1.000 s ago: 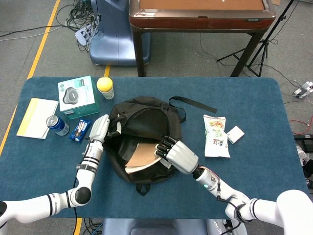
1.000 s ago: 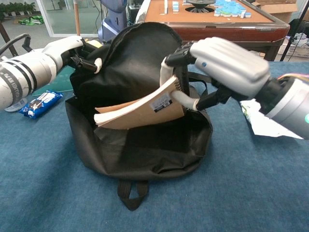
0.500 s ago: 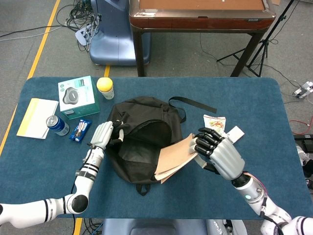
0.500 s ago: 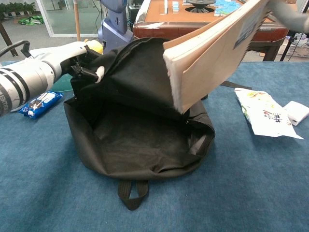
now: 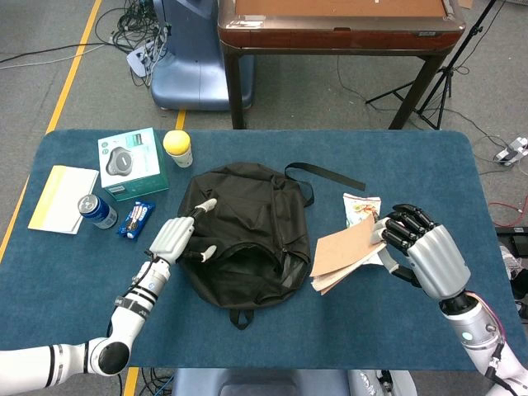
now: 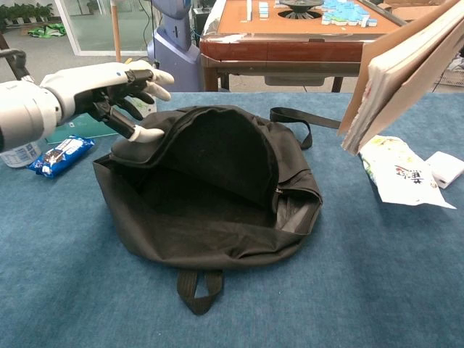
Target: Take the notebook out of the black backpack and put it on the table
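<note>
Notebook (image 5: pixel 346 254) clear of the black backpack (image 5: pixel 247 235) and held in the air by the right hand (image 5: pixel 425 256), whose fingers are clamped on its right-hand edge. In the head view the notebook hangs just to the right of the backpack, partly covering a snack packet (image 5: pixel 360 208) and near a small white packet (image 6: pixel 444 167). The chest view shows its pages (image 6: pixel 406 69) tilted steeply, well above the cloth, so it is not yet resting on anything. Its long axis runs from lower left to upper right across the head view, with the free corner pointing back towards the backpack and the held edge towards the right hand.

The left hand (image 5: pixel 175 238) is at the backpack's left rim, fingers apart and holding nothing; one fingertip appears to touch the fabric near the opening, which lies slack and wide.

The step in hand is judged to be the set-down: the right hand alone carries the notebook and is the only one placed to lower it. The bare cloth just right of the backpack is the nearest landing spot, provided the sheet levels out and stays off the snack packet.
</note>
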### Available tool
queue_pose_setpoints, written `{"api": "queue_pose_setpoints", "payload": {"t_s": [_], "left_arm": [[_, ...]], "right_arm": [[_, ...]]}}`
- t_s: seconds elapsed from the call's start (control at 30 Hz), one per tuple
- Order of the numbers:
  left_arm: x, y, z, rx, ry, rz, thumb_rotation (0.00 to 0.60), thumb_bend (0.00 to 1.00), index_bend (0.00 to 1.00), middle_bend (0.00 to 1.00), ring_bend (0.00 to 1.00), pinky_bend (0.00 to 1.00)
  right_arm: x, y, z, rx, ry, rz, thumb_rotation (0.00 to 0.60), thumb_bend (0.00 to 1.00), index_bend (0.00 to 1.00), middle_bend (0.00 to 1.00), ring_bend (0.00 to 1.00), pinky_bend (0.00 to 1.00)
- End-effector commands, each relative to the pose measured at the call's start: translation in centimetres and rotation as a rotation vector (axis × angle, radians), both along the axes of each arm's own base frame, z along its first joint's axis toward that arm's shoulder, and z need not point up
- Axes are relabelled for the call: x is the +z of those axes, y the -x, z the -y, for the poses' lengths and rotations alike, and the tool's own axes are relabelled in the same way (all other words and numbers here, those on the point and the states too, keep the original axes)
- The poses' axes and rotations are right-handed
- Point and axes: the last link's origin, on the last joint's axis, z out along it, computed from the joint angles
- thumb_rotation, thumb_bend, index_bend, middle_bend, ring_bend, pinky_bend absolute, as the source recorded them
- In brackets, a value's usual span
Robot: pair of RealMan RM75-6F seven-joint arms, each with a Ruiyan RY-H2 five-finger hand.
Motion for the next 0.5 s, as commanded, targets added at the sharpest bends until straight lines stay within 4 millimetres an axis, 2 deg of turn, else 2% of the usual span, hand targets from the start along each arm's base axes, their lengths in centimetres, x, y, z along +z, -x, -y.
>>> {"api": "queue_pose_setpoints", "payload": {"t_s": [0.03, 0.3, 0.5], "left_arm": [[0.8, 0.3, 0.6, -0.006, 0.027, -0.019, 0.6, 0.25, 0.04, 0.08, 0.06, 0.15], [2.9, 1.0, 1.0, 0.007, 0.003, -0.034, 0.6, 0.25, 0.03, 0.06, 0.04, 0.13], [3.3, 1.6, 1.0, 0.005, -0.025, -0.06, 0.6, 0.25, 0.03, 0.06, 0.03, 0.13]], "right_arm": [[-0.3, 0.8, 0.2, -0.04, -0.019, -0.031, 0.6, 0.49, 0.72, 0.46, 0.36, 0.3], [-2.2, 1.4, 2.0, -0.126, -0.096, -0.079, 0.6, 0.49, 0.72, 0.46, 0.36, 0.3], [-4.5, 1.0, 4.2, -0.175, -0.13, -0.113, 0.6, 0.49, 0.72, 0.46, 0.36, 0.3]]}}
